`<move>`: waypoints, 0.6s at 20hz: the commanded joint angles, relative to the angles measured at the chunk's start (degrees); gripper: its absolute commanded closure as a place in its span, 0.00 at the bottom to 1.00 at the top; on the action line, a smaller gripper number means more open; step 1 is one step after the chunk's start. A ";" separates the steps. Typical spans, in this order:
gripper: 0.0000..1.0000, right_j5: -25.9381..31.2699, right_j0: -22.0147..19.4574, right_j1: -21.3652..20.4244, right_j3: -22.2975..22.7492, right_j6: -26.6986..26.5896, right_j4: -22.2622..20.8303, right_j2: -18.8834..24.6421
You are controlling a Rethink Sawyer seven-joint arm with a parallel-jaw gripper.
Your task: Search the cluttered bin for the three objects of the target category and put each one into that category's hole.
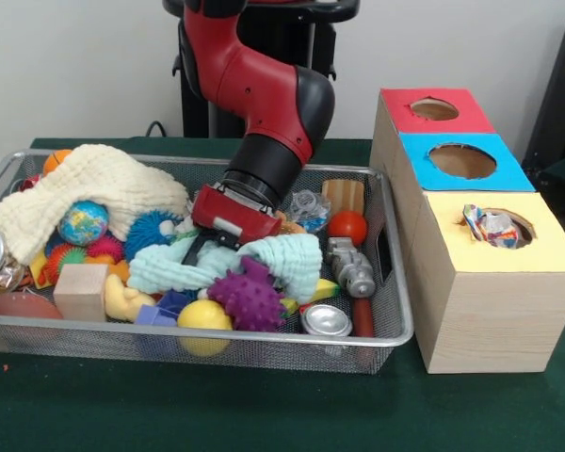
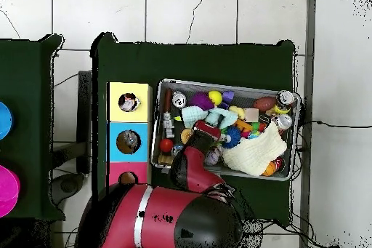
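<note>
My claw [image 1: 205,247] is down in the wire mesh bin [image 1: 395,282], its red head pressed into the pale green cloth [image 1: 292,259] near the middle; the tips are buried among cloth and toys, so I cannot tell whether they are spread or pinching anything. Just in front of it sits a purple spiky ball [image 1: 248,298], with a yellow ball [image 1: 204,316] beside that against the near wall. A cream knitted cloth [image 1: 94,188] is heaped over the bin's other end, a globe ball [image 1: 83,222] tucked under its edge and a wooden block [image 1: 80,291] lower down. Toward the boxes lie a red ball [image 1: 347,227], a grey metal toy figure [image 1: 350,267] and a small tin can [image 1: 326,321]. Next to the bin on the green table [image 1: 264,414] stands the wooden box row: red-topped hole [image 1: 434,109], blue-topped hole [image 1: 462,161], and the yellow-topped hole [image 1: 496,227], which has a crumpled wrapper [image 1: 490,226] showing in it.
</note>
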 commanded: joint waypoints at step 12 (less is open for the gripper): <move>0.00 17.30 -4.16 6.83 -1.55 -6.20 18.99 -9.46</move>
